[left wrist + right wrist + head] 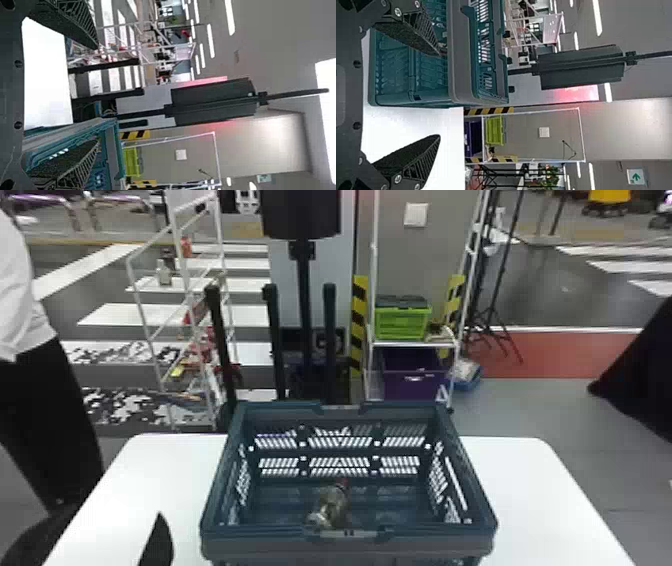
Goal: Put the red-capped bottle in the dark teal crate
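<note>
Red-capped bottle (332,506) inside dark teal crate (425,544), near side, mid-width. Blurry, but seems to lie down: long axis near-to-far, slanting slightly right, cap far. Left gripper (159,541) left of crate, fingers spread. Right gripper (441,94) spread too. Head view looks into crate; right wrist view gives its slatted outside.

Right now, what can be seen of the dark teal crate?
The dark teal crate stands upright and open-topped on the white table. It looks like rigid plastic, with slotted walls, a greyish outer band and recesses midway along its front and back rims. The red-capped bottle lies inside, nearer the front wall.
</note>
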### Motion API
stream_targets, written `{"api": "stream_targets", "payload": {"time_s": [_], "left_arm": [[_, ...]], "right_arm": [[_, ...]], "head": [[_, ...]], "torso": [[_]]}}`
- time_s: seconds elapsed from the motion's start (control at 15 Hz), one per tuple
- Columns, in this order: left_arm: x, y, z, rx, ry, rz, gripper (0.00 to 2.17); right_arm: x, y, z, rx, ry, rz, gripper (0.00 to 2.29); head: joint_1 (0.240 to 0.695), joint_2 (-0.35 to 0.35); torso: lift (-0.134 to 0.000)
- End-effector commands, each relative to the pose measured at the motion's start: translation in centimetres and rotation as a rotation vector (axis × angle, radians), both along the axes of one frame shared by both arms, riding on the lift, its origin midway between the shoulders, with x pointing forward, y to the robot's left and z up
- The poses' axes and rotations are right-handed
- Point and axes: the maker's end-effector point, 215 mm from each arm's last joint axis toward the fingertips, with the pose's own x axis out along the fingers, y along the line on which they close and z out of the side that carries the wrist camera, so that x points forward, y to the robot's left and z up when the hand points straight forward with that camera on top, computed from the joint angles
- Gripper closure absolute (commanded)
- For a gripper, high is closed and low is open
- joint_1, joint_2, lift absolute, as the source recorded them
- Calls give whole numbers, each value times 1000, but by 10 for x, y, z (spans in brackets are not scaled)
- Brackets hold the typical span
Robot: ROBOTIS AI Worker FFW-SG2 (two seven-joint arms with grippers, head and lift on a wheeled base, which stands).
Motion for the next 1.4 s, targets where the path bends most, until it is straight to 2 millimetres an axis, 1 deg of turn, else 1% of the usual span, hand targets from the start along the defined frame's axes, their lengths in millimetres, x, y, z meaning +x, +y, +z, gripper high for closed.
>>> {"api": "stream_targets", "payload": {"time_s": [0.0, 0.07, 0.13, 0.2, 0.27, 0.33, 0.4, 0.6, 0.8, 0.87, 0.93, 1.07, 1.13, 1.33], "left_arm": [[-37, -11, -19, -35, -57, 3, 36], [-49, -18, -27, -53, -71, 8, 36], [-62, -30, -33, -62, -90, 1, 36], [-70, -34, -45, -74, -75, 6, 36], [-77, -38, -52, -90, -73, 15, 36], [-80, -43, -60, -102, -54, 12, 36], [-82, -45, -65, -107, -43, 17, 36], [-82, -49, -64, -115, -38, 14, 36], [-81, -56, -72, -107, -6, 1, 36], [-81, -56, -74, -105, -2, 1, 36], [-80, -58, -81, -101, 24, 0, 36], [-79, -59, -84, -97, 39, -2, 36], [-78, -59, -89, -92, 63, -5, 36], [-81, -59, -92, -88, 74, -11, 36]], "right_arm": [[1, 3, -3, -4, 15, 15, 151], [1, 3, -3, -1, 19, 18, 151], [0, 5, -3, -2, 19, 25, 151], [0, 5, -3, -6, 19, 28, 151], [0, 7, -3, -8, 18, 37, 151], [1, 7, -2, -9, 17, 40, 151], [1, 8, -1, -11, 14, 45, 151], [1, 11, -1, -16, 13, 57, 151], [1, 12, -3, -13, 16, 63, 151], [0, 12, -3, -14, 16, 64, 151], [0, 12, -3, -14, 13, 64, 151], [0, 11, -3, -11, 10, 57, 151], [0, 13, -2, -8, 7, 58, 151], [0, 19, -5, -4, 12, 63, 151]], "head": [[499, 0], [499, 0], [499, 0], [499, 0], [499, 0], [499, 0], [499, 0], [499, 0], [499, 0], [499, 0], [499, 0], [499, 0], [499, 0], [499, 0]], "torso": [[0], [0], [0], [0], [0], [0], [0], [0], [0], [0], [0], [0], [0], [0]]}}
